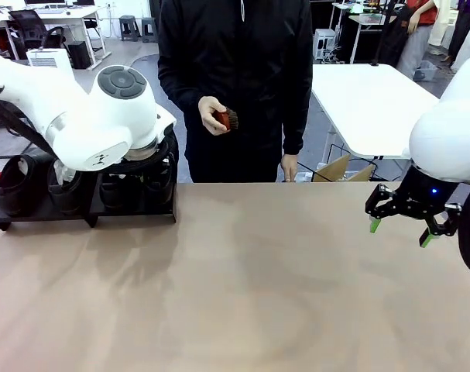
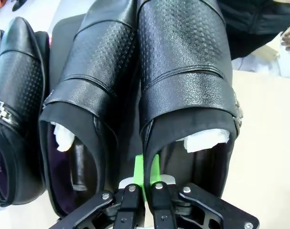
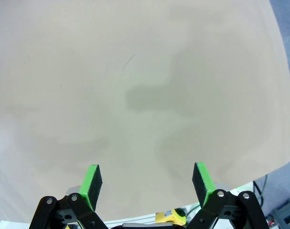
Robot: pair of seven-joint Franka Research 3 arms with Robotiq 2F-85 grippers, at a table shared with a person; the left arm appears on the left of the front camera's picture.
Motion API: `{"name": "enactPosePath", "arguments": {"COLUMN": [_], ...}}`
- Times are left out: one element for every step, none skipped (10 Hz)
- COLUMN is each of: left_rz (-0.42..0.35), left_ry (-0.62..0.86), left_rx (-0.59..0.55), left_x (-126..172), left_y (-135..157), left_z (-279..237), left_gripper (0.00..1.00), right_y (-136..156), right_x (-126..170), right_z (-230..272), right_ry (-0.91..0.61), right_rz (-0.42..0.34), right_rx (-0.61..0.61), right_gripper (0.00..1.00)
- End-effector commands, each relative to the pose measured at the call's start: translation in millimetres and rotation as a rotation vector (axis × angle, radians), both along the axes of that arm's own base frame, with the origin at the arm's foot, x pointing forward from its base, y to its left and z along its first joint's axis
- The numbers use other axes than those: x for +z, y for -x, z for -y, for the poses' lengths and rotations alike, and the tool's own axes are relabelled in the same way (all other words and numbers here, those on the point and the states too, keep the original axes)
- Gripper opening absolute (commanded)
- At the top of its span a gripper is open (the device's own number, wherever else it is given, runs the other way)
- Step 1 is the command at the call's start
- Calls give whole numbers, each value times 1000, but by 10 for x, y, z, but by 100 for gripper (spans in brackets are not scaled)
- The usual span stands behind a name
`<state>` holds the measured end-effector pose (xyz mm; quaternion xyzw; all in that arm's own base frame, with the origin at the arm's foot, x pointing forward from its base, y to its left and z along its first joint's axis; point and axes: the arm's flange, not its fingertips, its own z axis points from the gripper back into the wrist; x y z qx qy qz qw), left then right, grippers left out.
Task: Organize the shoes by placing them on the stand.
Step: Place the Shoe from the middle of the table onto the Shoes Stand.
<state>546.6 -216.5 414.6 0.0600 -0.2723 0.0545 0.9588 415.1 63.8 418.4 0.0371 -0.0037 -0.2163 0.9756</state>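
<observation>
While my left gripper (image 2: 145, 183) hangs just above the stand (image 1: 134, 208), its green pads are pinched flat against each other over the heel rim of the nearest shoe (image 2: 185, 86), between that shoe and its neighbour (image 2: 90, 95); whether any leather is caught between them I cannot tell. I judge the heel is where I take hold because the open collar gives thin fingers an edge to pinch, while the glossy toe would slip.

All the shoes I can see sit on the stand at the table's (image 1: 242, 287) left far corner (a third shoe (image 2: 16, 95) lies beside the pair in my wrist view). Their long axes run away from me, heels and white paper stuffing (image 2: 202, 139) near my fingers, rounded toes pointing toward the far side, the shoes side by side and roughly parallel.

My right gripper (image 1: 401, 231) hovers over bare tabletop at the right, fingers spread wide and holding nothing.

Beyond the table's far edge a person stands holding a small reddish-brown brush (image 1: 226, 119) in one hand (image 1: 212, 114).
</observation>
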Motion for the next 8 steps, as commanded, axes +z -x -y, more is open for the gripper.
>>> {"name": "enactPosePath", "arguments": {"left_rz": [38,41,52,72,85,94,112,113], "left_ry": [-54,-70,-77,-81,-83,-77,-76,-75], "left_rx": [44,59,55,61,66,68,72,63], "left_x": [21,17,47,109,161,196,268,320], "left_y": [-65,-81,-82,-60,-27,-1,52,94], "left_z": [7,-10,-28,-35,-31,-39,-41,-36], "left_gripper": [22,41,57,70,70,70,70,70], "right_y": [-10,-10,-10,-10,-10,-10,-10,-10], "right_x": [18,18,18,18,18,18,18,18], "right_z": [19,19,19,19,19,19,19,19], "right_ry": [-10,-10,-10,-10,-10,-10,-10,-10], "right_rz": [4,4,4,4,4,4,4,4], "right_rx": [18,18,18,18,18,18,18,18], "right_gripper": [100,100,100,100,100,100,100,100]}}
